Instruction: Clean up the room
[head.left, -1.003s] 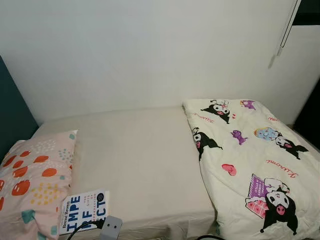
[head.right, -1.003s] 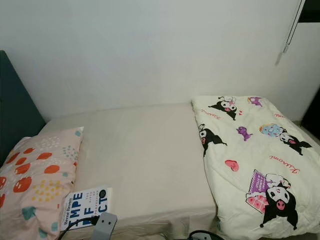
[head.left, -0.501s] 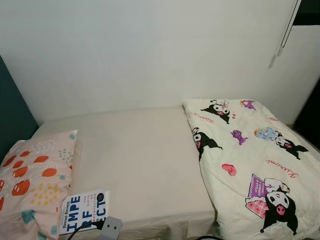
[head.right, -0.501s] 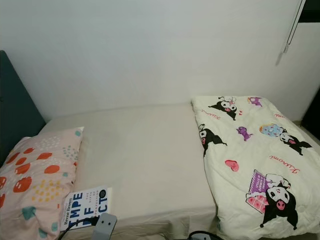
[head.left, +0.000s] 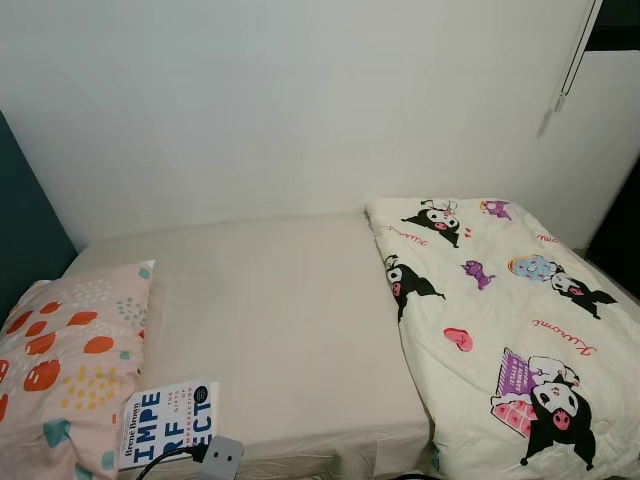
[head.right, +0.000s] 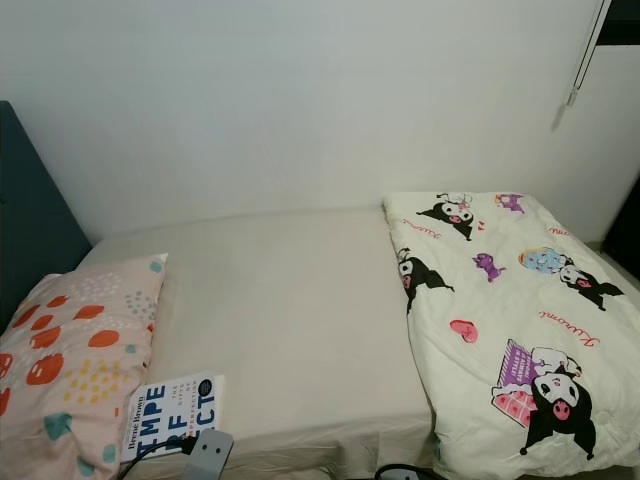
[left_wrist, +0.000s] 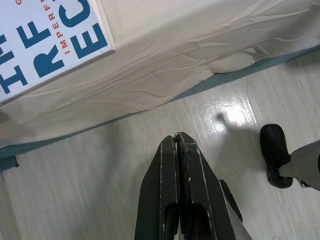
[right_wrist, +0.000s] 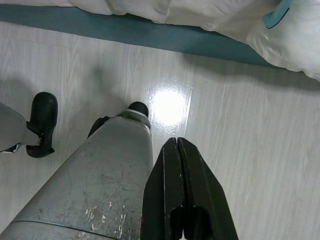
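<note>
Both arms hang low by the bed edge: the left gripper (left_wrist: 176, 137) is clenched, fingers pressed together over the floor (left_wrist: 100, 170), and the right gripper (right_wrist: 177, 142) is closed and empty too. Just ahead of the left one lies the book (head.left: 168, 424), at the near edge of the mattress (head.left: 280, 320), touching the pillow (head.left: 65, 365), its long axis running left to right. The left arm looks nearer. Farther right, the folded blanket (head.left: 500, 320) covers the bed's foot.
</note>
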